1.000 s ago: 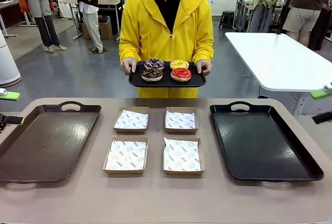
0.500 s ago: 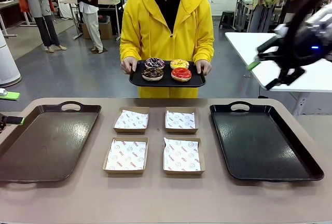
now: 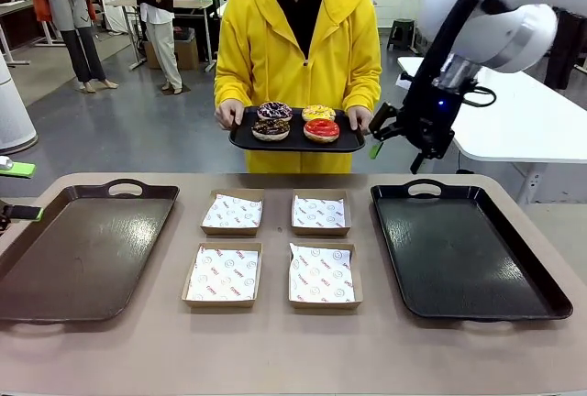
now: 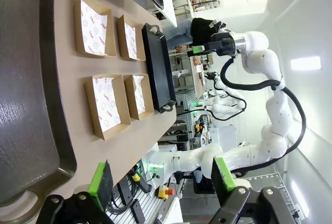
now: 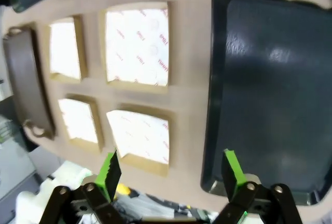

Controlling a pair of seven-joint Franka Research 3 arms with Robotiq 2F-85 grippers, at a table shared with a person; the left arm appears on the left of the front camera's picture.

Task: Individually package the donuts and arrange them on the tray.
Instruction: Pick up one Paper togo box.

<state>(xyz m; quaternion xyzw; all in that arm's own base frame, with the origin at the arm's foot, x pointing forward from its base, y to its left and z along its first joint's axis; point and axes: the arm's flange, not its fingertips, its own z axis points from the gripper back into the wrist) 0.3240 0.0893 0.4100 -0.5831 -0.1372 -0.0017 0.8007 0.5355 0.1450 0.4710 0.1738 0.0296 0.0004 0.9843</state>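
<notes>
A person in a yellow hoodie holds a small black serving tray [image 3: 295, 144] across the table. On it lie the donuts: purple-sprinkled [image 3: 273, 111], yellow [image 3: 317, 113], crumb-topped chocolate [image 3: 270, 129] and red [image 3: 321, 129]. My right gripper [image 3: 399, 144] hangs open in the air just right of that tray, close to the person's hand. Seen from its own wrist, the right gripper [image 5: 171, 169] is empty, high above the boxes. At the table's far left edge my left gripper [image 3: 14, 191] stands open and empty; its green pads [image 4: 101, 185] are wide apart.
Several paper-lined brown boxes [image 3: 223, 274] [image 3: 321, 213] sit in a square at the table's middle. A large brown tray [image 3: 78, 249] lies to the left and a large black tray [image 3: 463, 249] to the right, both bare. A white table [image 3: 514, 103] stands behind on the right.
My right arm has swung in from the right side and its gripper now hangs beside the person's tray. The left gripper and the person have stayed in place.
</notes>
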